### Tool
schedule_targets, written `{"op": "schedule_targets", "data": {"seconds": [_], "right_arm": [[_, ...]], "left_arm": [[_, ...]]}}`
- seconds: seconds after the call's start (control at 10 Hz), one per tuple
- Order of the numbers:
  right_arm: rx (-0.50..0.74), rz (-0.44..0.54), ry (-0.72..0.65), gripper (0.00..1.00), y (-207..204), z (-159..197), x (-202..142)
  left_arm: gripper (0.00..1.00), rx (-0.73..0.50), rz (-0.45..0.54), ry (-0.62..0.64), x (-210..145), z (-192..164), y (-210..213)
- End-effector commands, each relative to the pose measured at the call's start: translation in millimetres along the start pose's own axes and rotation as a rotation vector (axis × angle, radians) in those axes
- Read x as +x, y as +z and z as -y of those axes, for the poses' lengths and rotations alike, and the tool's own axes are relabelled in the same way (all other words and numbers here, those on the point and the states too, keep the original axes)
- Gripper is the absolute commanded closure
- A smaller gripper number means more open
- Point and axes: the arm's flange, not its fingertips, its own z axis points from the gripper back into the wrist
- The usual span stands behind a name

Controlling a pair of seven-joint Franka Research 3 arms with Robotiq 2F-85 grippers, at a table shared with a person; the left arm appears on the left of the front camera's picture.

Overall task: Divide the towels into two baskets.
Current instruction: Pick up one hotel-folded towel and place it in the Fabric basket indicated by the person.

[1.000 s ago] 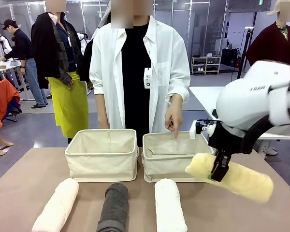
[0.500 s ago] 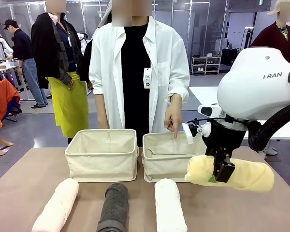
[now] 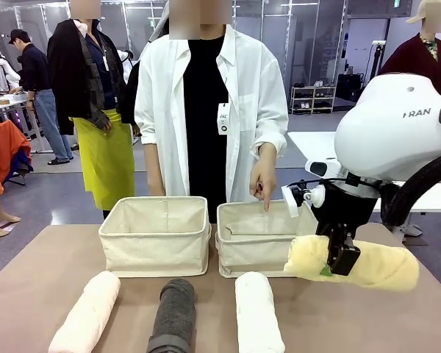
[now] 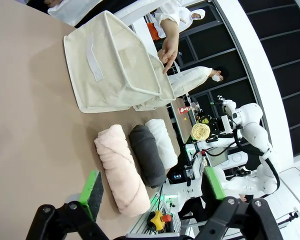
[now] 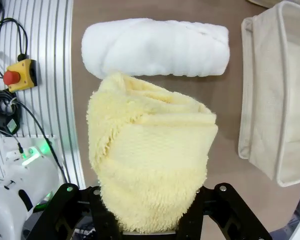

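Note:
My right gripper [image 3: 338, 256] is shut on the pale yellow towel [image 3: 375, 266], holding it nearly level in the air just right of the right basket [image 3: 250, 254]. From the right wrist, the yellow towel [image 5: 150, 160] bulges between my fingers, above the white towel [image 5: 155, 47] and beside a basket [image 5: 270, 110]. The left basket [image 3: 154, 250] stands next to the right one. Along the table's near edge lie the pink towel [image 3: 87, 312], the grey towel [image 3: 175, 316] and the white towel [image 3: 257, 312]. My left gripper [image 4: 154, 189] is open, held off to the side of the pink towel [image 4: 121, 167].
A person in a white shirt stands behind the baskets, one hand [image 3: 263, 184] pointing down into the right basket. Bare brown table [image 3: 29, 294] lies to the left of the towels. An emergency-stop button [image 5: 15, 75] sits on the metal rail beside the table.
My right arm has turned, bringing the yellow towel from a downward slant to almost level and slightly higher beside the right basket. The other towels, the baskets and the pointing hand have stayed put.

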Motion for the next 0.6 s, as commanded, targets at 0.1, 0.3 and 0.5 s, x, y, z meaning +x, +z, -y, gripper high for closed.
{"op": "schedule_targets", "data": {"seconds": [0.1,0.3,0.5], "right_arm": [[-0.015,-0.037,0.16,0.69,14.2,59.3,34.0],[0.009,-0.076,0.189,0.69,22.7,95.6,61.0],[0.019,-0.112,0.221,0.69,20.5,133.6,90.2]], "left_arm": [[0.0,0.001,0.001,-0.007,-0.7,2.2,3.2],[0.0,0.001,0.001,-0.007,-0.7,2.2,3.2],[0.0,0.001,0.001,-0.007,-0.7,2.2,3.2]]}}
